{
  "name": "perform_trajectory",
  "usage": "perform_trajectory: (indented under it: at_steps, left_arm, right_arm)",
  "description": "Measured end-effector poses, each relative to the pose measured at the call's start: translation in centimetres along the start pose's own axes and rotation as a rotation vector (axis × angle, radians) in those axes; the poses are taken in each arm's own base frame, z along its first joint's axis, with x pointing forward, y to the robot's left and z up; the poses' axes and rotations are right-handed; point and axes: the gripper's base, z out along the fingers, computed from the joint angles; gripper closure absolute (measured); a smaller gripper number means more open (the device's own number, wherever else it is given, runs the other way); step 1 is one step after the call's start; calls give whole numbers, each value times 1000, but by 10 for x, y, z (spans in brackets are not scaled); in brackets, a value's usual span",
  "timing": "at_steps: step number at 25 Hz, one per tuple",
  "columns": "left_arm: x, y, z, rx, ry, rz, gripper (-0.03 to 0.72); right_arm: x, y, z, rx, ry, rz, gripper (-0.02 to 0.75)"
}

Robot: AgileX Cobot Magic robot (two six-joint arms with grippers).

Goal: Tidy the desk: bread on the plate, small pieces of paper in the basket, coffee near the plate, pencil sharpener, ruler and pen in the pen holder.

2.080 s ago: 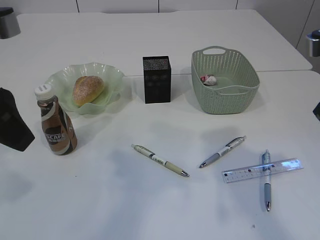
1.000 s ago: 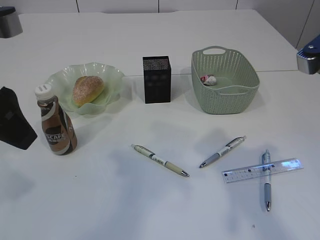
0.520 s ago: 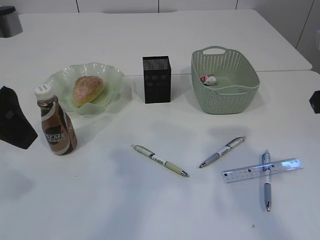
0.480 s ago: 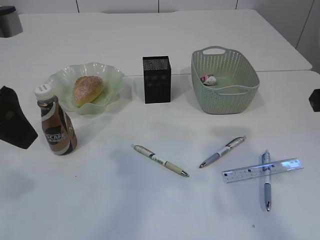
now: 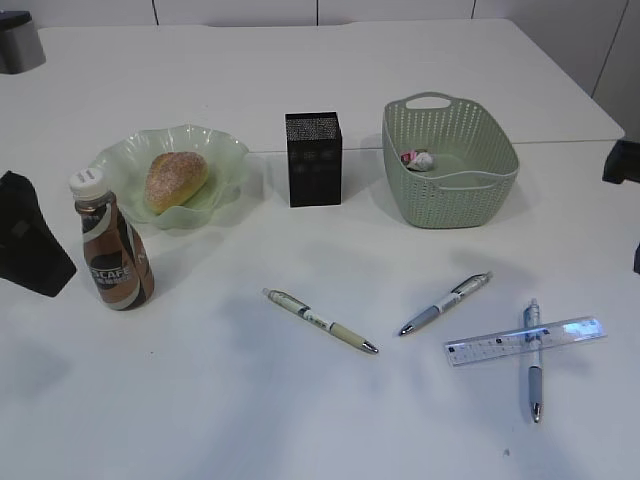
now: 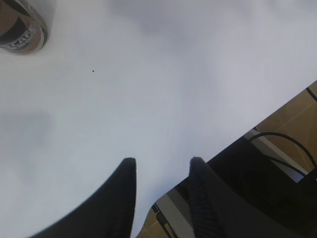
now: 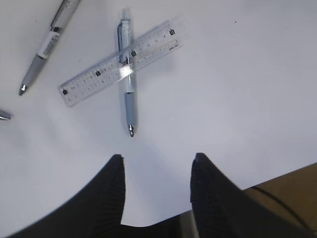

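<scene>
Bright, even overhead lighting; soft diffuse shadows on the white table (image 5: 300,400). Wrist views slightly blurred, gripper fingers (image 7: 111,188) out of focus.

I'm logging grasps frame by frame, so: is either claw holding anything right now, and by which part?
Nothing is held. The left claw and the right claw are both open over bare table, with nothing between their fingers.
</scene>
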Motion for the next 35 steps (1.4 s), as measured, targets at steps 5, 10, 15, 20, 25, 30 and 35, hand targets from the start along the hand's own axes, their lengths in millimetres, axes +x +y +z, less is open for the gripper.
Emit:
perform_trajectory:
  at_steps: [5, 10, 15, 20, 25, 30, 35]
  left_arm:
    - [0, -1, 0, 6, 0, -3, 438]
    - [0, -2, 0, 25, -1, -10, 438]
    - [0, -2, 0, 27, -1, -11, 439]
    - [0, -2, 0, 27, -1, -11, 438]
    - [0, -2, 0, 27, -1, -11, 438]
    - [0, -2, 0, 27, -1, -11, 439]
    - [0, -3, 0, 28, -1, -12, 440]
  right_arm:
    - [0, 0, 0, -3, 1, 422, 384]
    - [0, 1, 0, -9, -2, 673, 384]
    - [-4, 1, 5, 6, -12, 768, 384]
    - [-13, 14, 25, -6, 18, 790, 387]
    - [-22, 22, 38, -50, -5, 882, 419]
    - [-28, 26, 53, -24, -5, 914, 427]
    - [-33, 25, 72, 67, -22, 879, 433]
